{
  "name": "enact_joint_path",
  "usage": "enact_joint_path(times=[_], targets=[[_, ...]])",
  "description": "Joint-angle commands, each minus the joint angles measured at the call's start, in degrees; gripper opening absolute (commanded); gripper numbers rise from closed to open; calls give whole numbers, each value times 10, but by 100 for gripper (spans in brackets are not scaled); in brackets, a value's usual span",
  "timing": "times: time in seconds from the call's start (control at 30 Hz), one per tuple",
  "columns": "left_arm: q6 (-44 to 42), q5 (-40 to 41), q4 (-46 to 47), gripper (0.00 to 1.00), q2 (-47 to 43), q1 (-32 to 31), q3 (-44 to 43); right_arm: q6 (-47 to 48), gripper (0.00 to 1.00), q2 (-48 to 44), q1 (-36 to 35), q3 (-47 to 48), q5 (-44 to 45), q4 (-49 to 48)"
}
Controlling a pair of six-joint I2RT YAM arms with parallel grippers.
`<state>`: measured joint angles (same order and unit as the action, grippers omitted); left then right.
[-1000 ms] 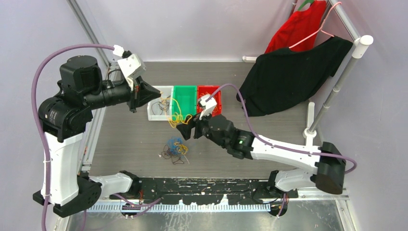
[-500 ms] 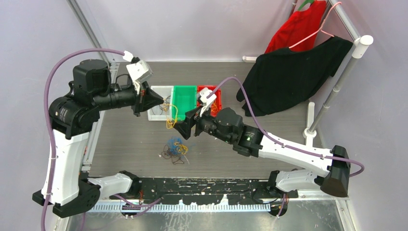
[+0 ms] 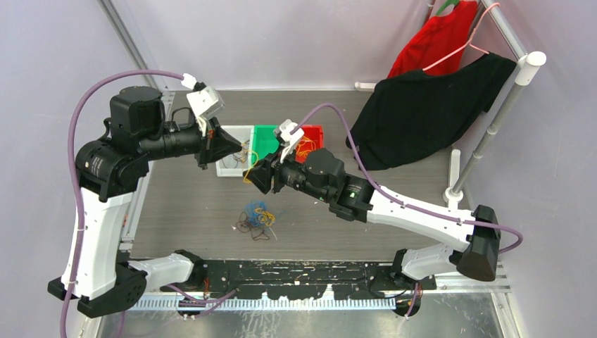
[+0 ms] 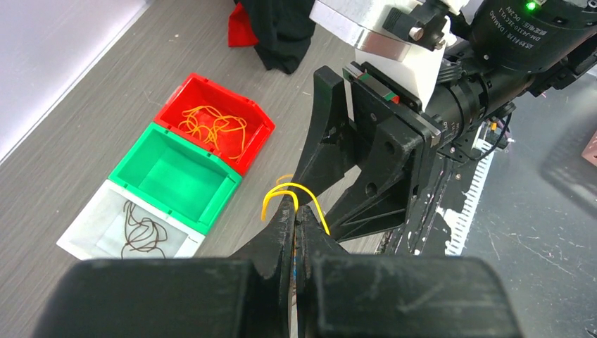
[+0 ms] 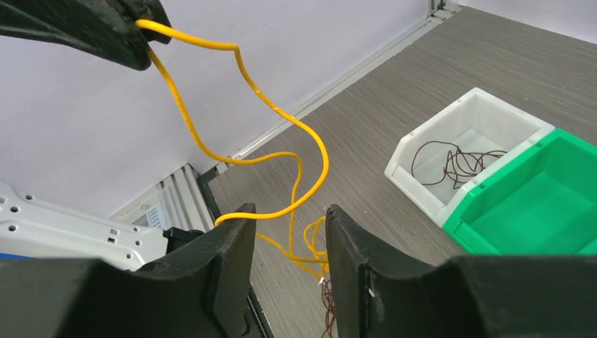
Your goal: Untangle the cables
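Over the table (image 3: 190, 204), on the left-arm side of the green bin (image 3: 270, 138), we see the left gripper (image 4: 294, 208) clamped shut on the yellow cable (image 5: 310, 144). The strand hangs from those tips, its long run threading between the half-open jaws of the right gripper (image 5: 287, 220), which grips nothing yet. We judge the right arm nearer the free length. The remaining tangle (image 3: 255, 217) lies nearer the arm bases than the bin.

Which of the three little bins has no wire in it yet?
The green bin, the middle one of the row, is bare inside. The white bin beside it holds dark brown wire, and the red bin holds orange-yellow wire.
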<state>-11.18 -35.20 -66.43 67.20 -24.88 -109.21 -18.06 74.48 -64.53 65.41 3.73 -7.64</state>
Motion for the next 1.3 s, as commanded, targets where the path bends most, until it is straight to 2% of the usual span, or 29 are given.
enact_joint_path(times=[0.0,0.13,0.23,0.3,0.37,0.43,0.5,0.53,0.67,0.8,0.83,0.97,1.03,1.13,1.27], targets=[[4,-20,30,0,-12,-2,0,0,46,6,-1,36,-5,-12],[12,-29,38,0,-9,-2,2,0,48,28,-1,62,-15,-6],[23,-36,44,0,-5,-2,0,6,54,55,-1,90,-11,15],[28,-41,46,0,-3,-2,-3,11,53,66,-1,104,5,28],[31,-43,46,0,-4,-2,-5,14,45,72,-1,113,18,38],[29,-41,47,0,-7,-2,-3,16,28,71,-1,113,28,42],[23,-34,47,0,-11,-2,3,14,6,64,0,107,42,42],[20,-29,48,0,-14,-2,8,12,2,60,1,104,49,44],[17,6,58,2,-21,-1,37,2,1,40,17,99,62,64],[-5,42,47,21,-19,-2,60,-12,1,21,59,90,57,90],[-13,51,41,30,-17,-2,63,-17,1,17,76,87,53,97],[-44,89,13,79,-16,-2,87,-24,1,16,141,81,54,139],[-60,111,-1,93,-14,-2,98,-27,1,25,175,82,61,158],[-72,132,-19,100,-10,-2,110,-27,1,52,219,92,78,184],[-75,143,-20,99,-15,-2,128,-25,1,99,247,111,109,192]])
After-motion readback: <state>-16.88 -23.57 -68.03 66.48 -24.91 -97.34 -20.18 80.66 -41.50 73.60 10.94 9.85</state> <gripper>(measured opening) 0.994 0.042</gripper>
